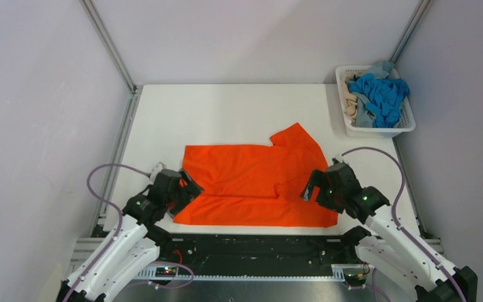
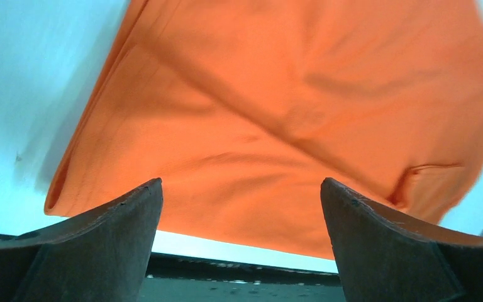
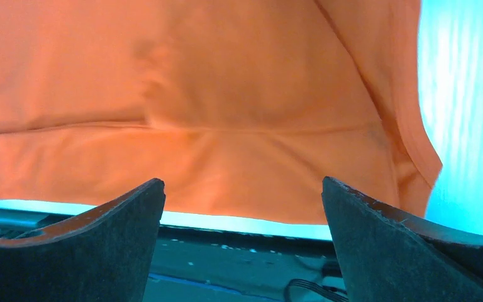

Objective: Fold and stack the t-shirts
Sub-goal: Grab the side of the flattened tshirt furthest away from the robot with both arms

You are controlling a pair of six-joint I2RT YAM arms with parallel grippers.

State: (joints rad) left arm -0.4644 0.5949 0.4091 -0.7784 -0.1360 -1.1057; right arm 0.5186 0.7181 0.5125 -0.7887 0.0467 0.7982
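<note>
A bright orange t-shirt (image 1: 251,182) lies spread flat near the table's front edge, one sleeve pointing to the back right. It fills most of the left wrist view (image 2: 289,107) and the right wrist view (image 3: 214,100). My left gripper (image 1: 185,192) hovers over the shirt's left end, jaws wide open with nothing between them (image 2: 241,189). Over the shirt's right end my right gripper (image 1: 311,187) is open too, and empty (image 3: 243,189). More t-shirts, bright blue (image 1: 380,97), grey-blue and beige, are heaped in the basket.
A white slotted plastic basket (image 1: 377,131) stands at the table's back right corner. Metal frame posts rise at the back corners. A black rail (image 1: 258,242) runs along the front edge between the two arm bases.
</note>
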